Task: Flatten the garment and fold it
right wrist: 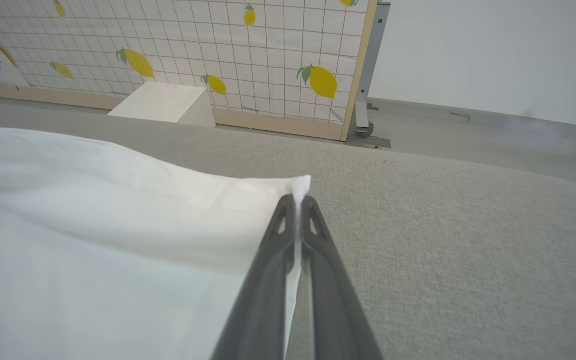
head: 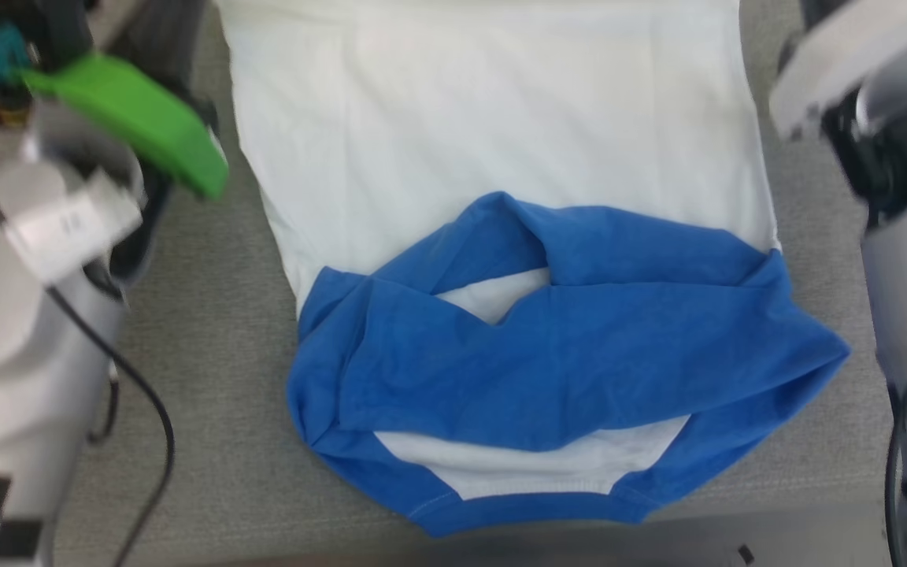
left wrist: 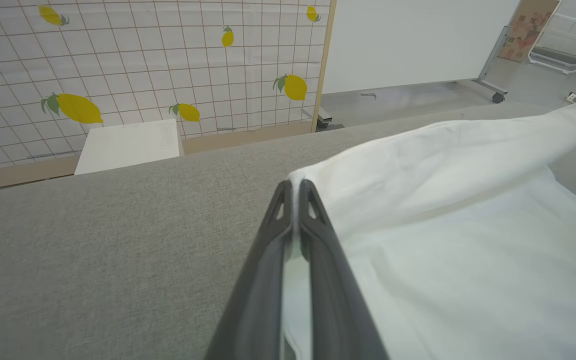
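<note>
On the table [head: 209, 394]: shirt [head: 501, 118] lay spread out, white part far, blue part bunched near.
Left gripper [left wrist: 295, 186]: pinched shut on a white corner.
Right gripper [right wrist: 298, 199]: pinched shut on the other white corner.

Head camera, close in, looks steeply down on the garment [head: 501, 118] spread over the grey bench [head: 209, 409]. Each wrist camera rides low, sighting along its own fingers, left hand [left wrist: 296, 186] and right hand [right wrist: 298, 200], across the bench toward a lemon-print screen [left wrist: 143, 60]. All three views share the white cloth and the bench. Both wrist views also share the screen and a white box [right wrist: 163, 102].
</note>
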### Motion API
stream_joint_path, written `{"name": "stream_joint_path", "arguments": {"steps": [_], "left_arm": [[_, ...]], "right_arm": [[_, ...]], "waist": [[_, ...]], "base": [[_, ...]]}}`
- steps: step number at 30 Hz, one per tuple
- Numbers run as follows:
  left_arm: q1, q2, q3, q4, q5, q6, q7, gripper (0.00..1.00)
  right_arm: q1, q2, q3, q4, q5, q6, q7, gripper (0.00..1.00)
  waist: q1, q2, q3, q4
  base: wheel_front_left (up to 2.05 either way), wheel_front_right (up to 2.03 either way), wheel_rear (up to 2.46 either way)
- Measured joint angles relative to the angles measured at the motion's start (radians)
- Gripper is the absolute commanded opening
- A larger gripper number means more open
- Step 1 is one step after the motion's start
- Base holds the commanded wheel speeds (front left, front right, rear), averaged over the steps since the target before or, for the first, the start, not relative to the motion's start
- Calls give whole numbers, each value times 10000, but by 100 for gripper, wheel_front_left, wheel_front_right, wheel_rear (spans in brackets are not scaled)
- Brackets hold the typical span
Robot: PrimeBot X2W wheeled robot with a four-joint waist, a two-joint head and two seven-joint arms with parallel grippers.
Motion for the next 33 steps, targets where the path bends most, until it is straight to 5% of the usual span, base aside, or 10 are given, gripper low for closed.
{"name": "stream_joint_path", "arguments": {"steps": [8,17,25,33], "left_arm": [[3639,378,-188,-1672,-686,109,-1001,0],[6655,307,-673,-2654,-857,637,-1463,0],[7574,35,-1200,-2378,-997,690,-1546,0],[7695,-79,-1745,-1120,-882,514,-1618,0]], "right_arm": [[3452,-732,-155,-2351,765,0,546,0],[6974,-598,-1331,-4673,688,0,2077,0],[8872,-12,-2086,-5442,318,0,2934,0],[9799,539,-2000,-4959,-157,0,3160,0]], "waist": [[0,0,-1496,207],[-1,0,-2873,482],[-1,0,-3321,829],[-1,0,-3441,857]], "base": [[0,0,0],[0,0,0],[0,0,0],[0,0,0]]}}
